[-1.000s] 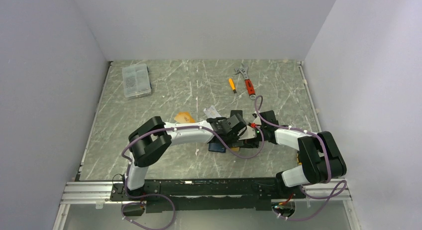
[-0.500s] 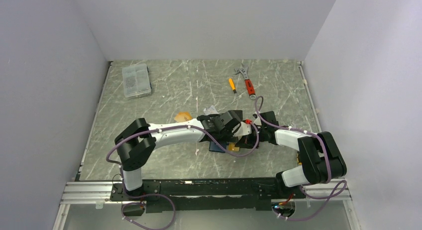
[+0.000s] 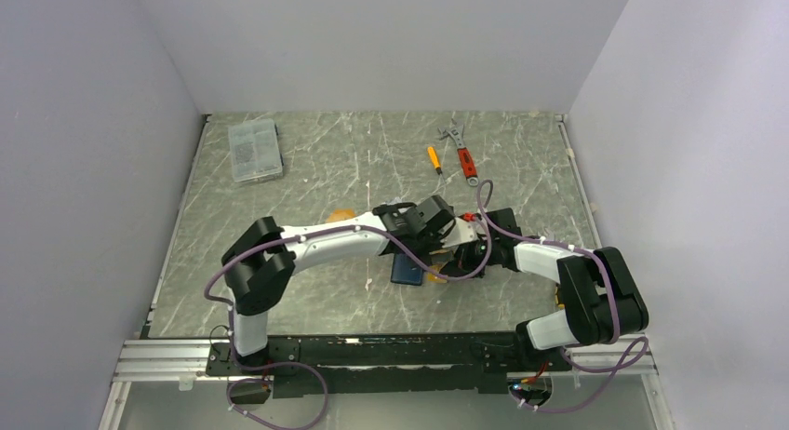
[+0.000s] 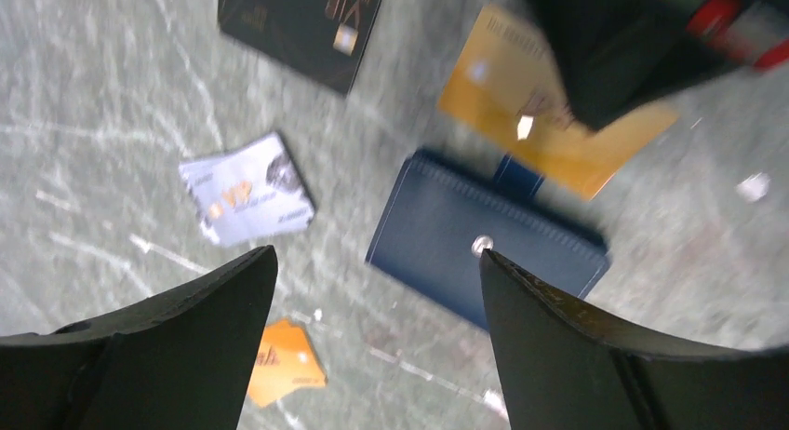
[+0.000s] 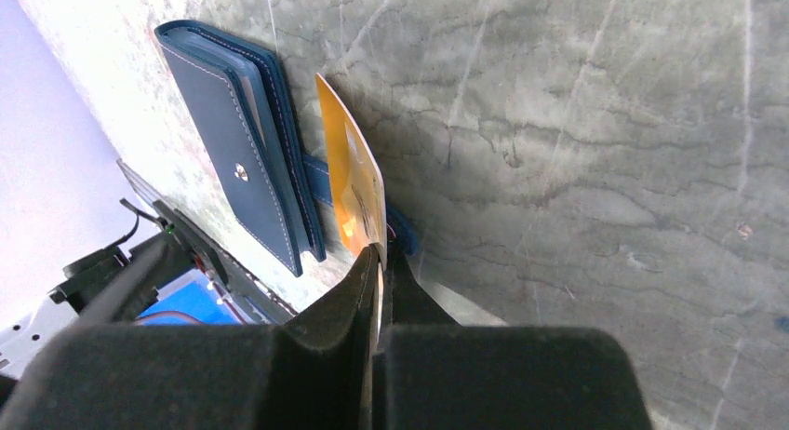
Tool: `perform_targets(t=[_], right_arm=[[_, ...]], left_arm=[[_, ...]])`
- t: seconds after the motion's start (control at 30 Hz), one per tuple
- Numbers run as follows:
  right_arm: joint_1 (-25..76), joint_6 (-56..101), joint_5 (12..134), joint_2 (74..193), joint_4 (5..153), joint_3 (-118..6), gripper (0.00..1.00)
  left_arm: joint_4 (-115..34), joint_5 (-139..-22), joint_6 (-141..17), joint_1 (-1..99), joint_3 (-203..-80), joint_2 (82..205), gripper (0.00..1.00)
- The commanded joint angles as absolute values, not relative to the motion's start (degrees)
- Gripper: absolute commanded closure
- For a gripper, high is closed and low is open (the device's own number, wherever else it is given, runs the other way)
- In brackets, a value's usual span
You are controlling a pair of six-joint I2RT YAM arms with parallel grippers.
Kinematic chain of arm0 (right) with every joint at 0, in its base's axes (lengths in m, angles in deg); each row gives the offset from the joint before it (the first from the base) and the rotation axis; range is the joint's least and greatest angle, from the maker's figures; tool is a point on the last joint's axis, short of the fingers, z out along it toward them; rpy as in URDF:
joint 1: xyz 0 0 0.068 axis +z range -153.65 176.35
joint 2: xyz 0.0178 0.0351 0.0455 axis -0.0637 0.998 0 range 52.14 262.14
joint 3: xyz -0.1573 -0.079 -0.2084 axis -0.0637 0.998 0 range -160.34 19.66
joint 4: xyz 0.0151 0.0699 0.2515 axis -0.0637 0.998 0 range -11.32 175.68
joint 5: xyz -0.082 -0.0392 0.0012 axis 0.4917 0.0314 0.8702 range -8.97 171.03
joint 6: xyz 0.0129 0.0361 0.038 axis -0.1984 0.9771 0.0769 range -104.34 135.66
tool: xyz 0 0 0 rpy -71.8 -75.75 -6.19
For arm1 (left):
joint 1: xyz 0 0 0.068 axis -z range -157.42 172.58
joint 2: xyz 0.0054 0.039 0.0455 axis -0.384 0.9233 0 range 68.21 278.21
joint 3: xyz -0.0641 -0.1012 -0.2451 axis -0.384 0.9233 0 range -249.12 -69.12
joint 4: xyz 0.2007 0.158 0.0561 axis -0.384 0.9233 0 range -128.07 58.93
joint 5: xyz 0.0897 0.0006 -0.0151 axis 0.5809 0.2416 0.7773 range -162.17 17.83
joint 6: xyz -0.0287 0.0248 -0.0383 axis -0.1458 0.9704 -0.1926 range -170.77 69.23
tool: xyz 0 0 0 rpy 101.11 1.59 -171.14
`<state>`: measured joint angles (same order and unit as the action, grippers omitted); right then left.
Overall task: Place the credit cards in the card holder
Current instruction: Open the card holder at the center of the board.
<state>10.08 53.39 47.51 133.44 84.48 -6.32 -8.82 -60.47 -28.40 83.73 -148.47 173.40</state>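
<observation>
The card holder (image 4: 484, 235) lies flat and closed on the table (image 4: 93, 95), about in the middle of it, directly under your left gripper (image 4: 372, 258). It is dark navy, with pale stitching along the border and a small metal snap (image 4: 481, 245) on the outer face. Its tab (image 4: 518, 174) sticks out on the side where the gold card (image 4: 549, 123) is. In the right wrist view you see a lighter blue layer between the two covers (the inside pockets, I think).

Your left gripper hovers with the jaws spread wide and nothing between them. I judge it is placed there to lift the cover or to press the holder down, because a closed holder cannot take a card.

Your right gripper (image 5: 380, 258) has its fingers (image 5: 358, 295) clenched on one long edge of the gold card. The card is held on edge and tilted, just beside the holder, above the tab. Such a grip at the long edge leaves most of the card free, which should help to slide it into a pocket.

Three more cards are not yet inside. A black card (image 4: 298, 20), a silvery-white card (image 4: 247, 188) and an orange card (image 4: 284, 360) lie loose on the table near the holder, each apart from it.
</observation>
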Motion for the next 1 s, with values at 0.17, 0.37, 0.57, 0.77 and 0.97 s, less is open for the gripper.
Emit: perform_targets(t=[0.17, 0.37, 0.57, 0.77, 0.97], right_arm=[[9.7, 51.6, 58.3, 134.3, 90.4, -4.0, 1.0], [9.7, 51.7, 58.8, 134.0, 90.4, -3.9, 1.0], [9.6, 52.0, 59.4, 133.9, 90.5, -3.7, 1.0], [9.2, 52.5, 60.1, 134.2, 90.1, -3.3, 1.0], [9.1, 52.8, 60.7, 134.2, 89.9, -2.8, 1.0]], left_arm=[[-6.9, -67.3, -35.9, 84.9, -156.3, 181.5, 0.14], [-9.1, -64.5, -35.4, 85.5, -154.0, 181.8, 0.13], [-11.1, -61.7, -33.9, 85.9, -150.7, 181.5, 0.13], [-12.1, -58.3, -32.0, 86.0, -147.8, 179.8, 0.14], [-12.5, -56.9, -30.4, 86.2, -147.6, 177.5, 0.14]])
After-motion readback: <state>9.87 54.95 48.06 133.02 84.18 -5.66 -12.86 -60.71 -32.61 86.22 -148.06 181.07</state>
